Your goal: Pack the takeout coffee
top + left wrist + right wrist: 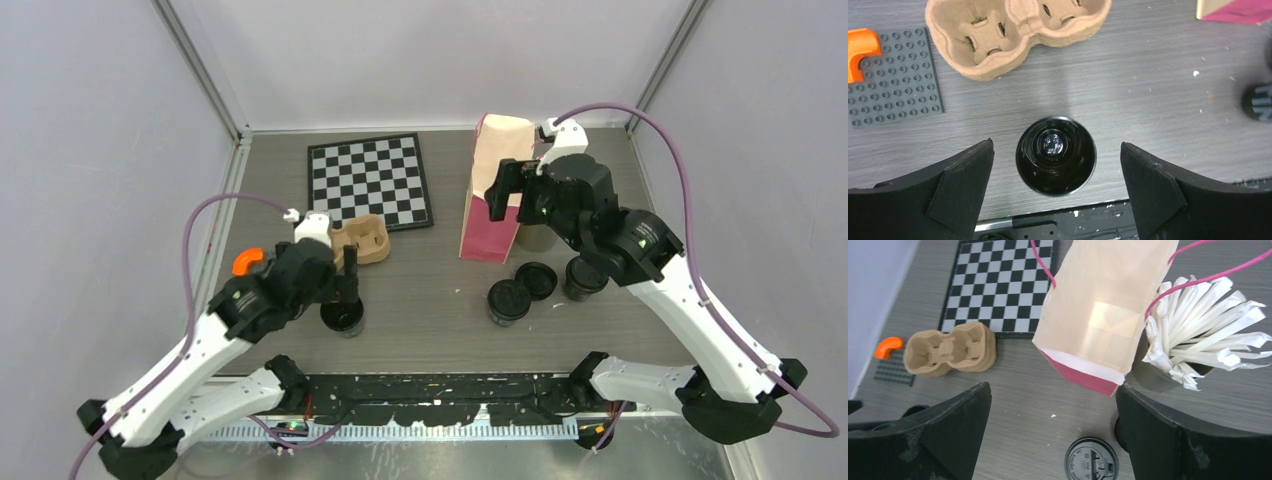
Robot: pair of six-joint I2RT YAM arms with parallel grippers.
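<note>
My left gripper is wide open and holds nothing. It hangs over a black cup, with one finger on each side and neither one touching it. The cup stands open on the table. Past it sits the tray.

My right gripper is wide open too, and empty. It hangs near the open bag. White sticks stand just beside the bag. A lid lies flat on the table near the bag. The second cup stands near the bag too.
</note>
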